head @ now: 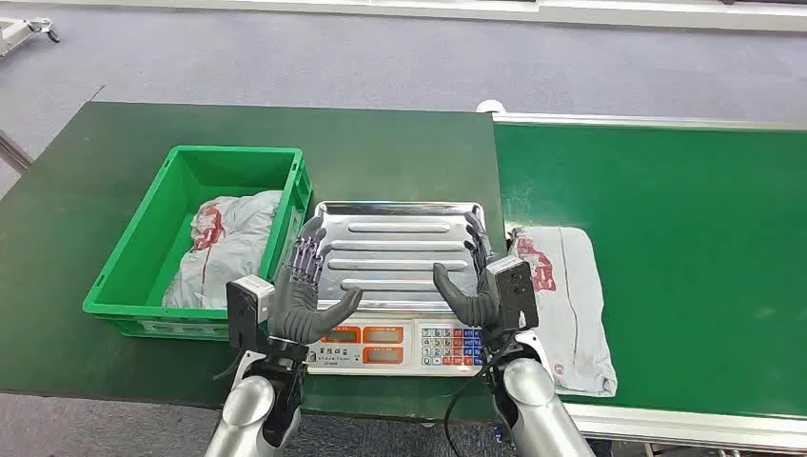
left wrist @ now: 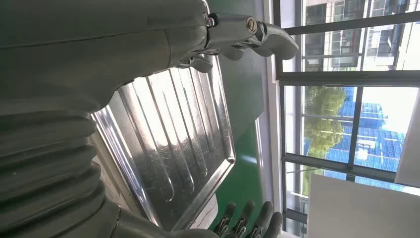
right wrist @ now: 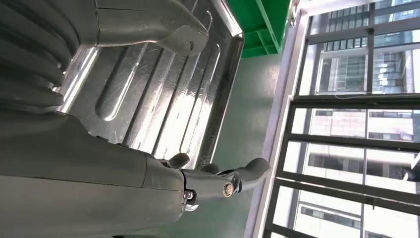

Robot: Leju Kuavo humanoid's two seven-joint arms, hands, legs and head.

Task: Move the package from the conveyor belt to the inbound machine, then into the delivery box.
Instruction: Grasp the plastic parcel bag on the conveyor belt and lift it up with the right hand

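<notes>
Looking from the head view, I hold my left hand (head: 303, 290) and right hand (head: 482, 286) spread and empty over the scale tray (head: 395, 221); the package (head: 568, 305) lies just outside my right hand on the belt (head: 685, 257). I judge pickup comes next. Both wrist views show bare tray between my fingers.

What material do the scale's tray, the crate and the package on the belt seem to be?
Tray: likely stainless steel, shiny, with bright reflections and pressed ribs.
Crate: probably rigid plastic, green, with moulded ribbed walls.
Package: apparently a thin grey plastic mailer bag, wrinkled and slightly glossy.
</notes>
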